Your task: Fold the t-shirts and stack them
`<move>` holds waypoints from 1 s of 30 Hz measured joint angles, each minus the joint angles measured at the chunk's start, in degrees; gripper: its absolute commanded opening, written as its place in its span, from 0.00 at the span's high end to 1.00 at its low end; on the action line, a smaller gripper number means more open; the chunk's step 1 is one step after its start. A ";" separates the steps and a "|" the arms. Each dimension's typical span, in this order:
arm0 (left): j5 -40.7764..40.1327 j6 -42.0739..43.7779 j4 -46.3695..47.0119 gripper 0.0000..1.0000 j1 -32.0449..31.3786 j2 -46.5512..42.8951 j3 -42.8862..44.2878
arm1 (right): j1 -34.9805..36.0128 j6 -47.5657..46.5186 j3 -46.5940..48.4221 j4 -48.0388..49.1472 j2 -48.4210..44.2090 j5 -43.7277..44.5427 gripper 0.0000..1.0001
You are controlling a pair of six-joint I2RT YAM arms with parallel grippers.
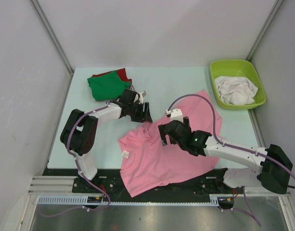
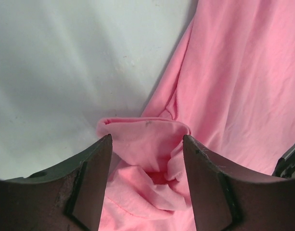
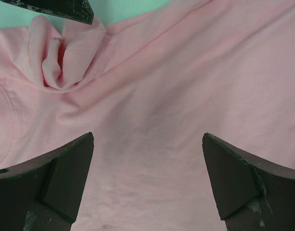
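The table point(image 1: 185, 82) is carrying all items. The pink t-shirt point(image 1: 157, 159) is lying spread at the near centre, rumpled, with its near side hanging over the near edge between the two arm bases. The lime-green tub point(image 1: 215, 79) is sitting at the far right corner and is holding the white t-shirts point(image 1: 237, 90) in a loose heap. The green t-shirt point(image 1: 106, 87) is lying folded at the far left, resting on the red t-shirt point(image 1: 121, 73), which is showing along its far edge.

The right gripper point(image 1: 164, 134) is hovering over the upper chest area of the pink t-shirt point(image 3: 185, 96). Its fingers are standing wide apart point(image 3: 148, 137) with nothing between them.

The left gripper point(image 1: 145, 113) is sitting at the far-left sleeve of the pink t-shirt point(image 2: 234, 86). Its fingers are standing at a medium gap point(image 2: 147, 139), straddling a bunched roll of sleeve fabric; whether the pads are pressing the fabric cannot be determined.

The neck label point(image 1: 124, 153) is lying at the left side of the shirt, by the collar.
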 measured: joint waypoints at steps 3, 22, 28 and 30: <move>-0.04 0.00 0.68 0.35 -0.11 0.76 -0.09 | -0.13 0.00 -0.42 -0.02 -0.50 0.00 0.00; -3.80 -1.38 -0.17 0.47 1.62 1.66 -1.64 | -0.09 0.26 -1.27 0.07 -0.66 -0.07 0.00; -3.23 -2.51 0.92 0.84 1.62 2.91 -2.08 | -0.07 0.42 -1.27 0.07 -0.66 -0.07 0.00; -2.99 -2.86 1.20 0.98 1.62 3.43 -2.05 | -0.04 0.44 -1.27 0.04 -0.66 -0.07 0.00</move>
